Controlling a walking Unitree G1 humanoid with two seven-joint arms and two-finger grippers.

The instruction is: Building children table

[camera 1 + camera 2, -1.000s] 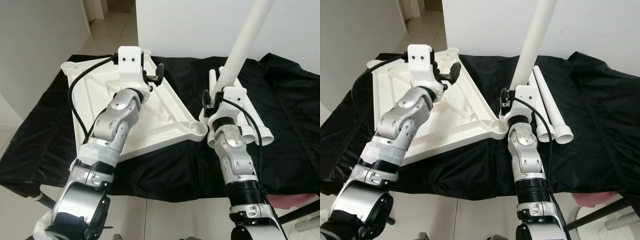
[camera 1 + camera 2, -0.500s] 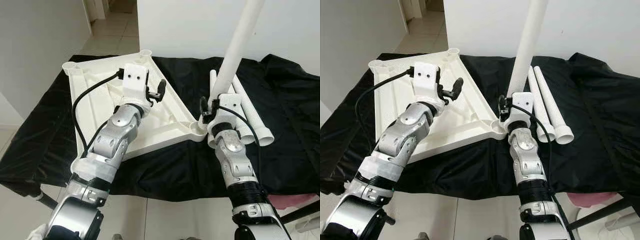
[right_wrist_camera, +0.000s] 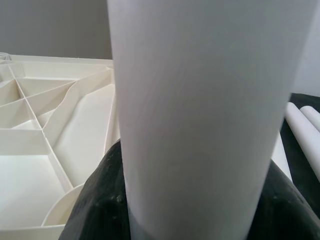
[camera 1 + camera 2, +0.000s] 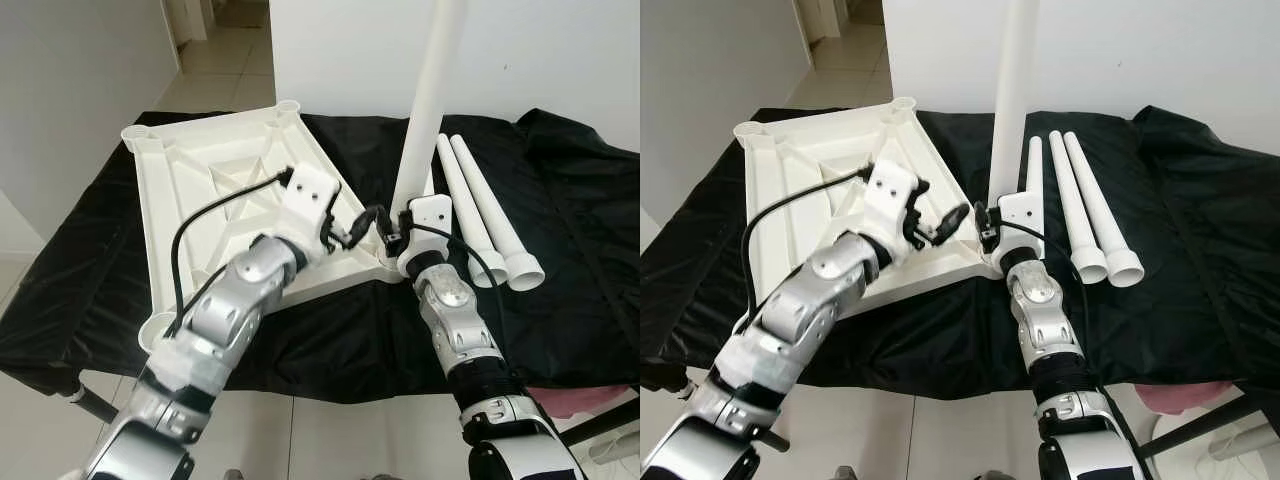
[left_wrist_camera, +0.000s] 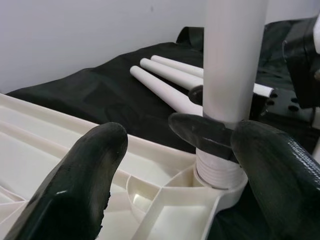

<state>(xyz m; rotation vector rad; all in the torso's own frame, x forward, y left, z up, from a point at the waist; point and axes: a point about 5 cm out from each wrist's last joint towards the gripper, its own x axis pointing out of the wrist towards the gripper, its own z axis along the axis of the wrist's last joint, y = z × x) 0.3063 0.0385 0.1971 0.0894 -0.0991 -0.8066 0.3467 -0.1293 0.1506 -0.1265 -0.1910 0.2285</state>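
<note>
A black cloth (image 4: 560, 180) covers the bench, and on it lies the white table top (image 4: 200, 180), turned underside up so its ribs and round corner sockets show. All else is placed from this table top. At its corner nearest the robot's right arm, a white table leg (image 4: 430, 110) stands upright, its threaded lower end seated in that corner's socket (image 5: 220, 182). The right gripper (image 4: 398, 228) is clenched around this leg just above the socket; in the right wrist view the leg's shaft (image 3: 200, 115) runs between the black fingers (image 3: 102, 200), which press against it on both sides. Three more loose legs (image 4: 1090, 215) lie flat on the cloth beside the table top, past the standing leg, side by side and near one another, their wide ends pointing toward the robot. The left gripper (image 4: 362, 226) reaches across the table top's near edge to the same corner, its two fingers (image 5: 82, 185) spread apart and holding nothing, one over the ribbed underside, the other close beside the base of the standing leg
</note>
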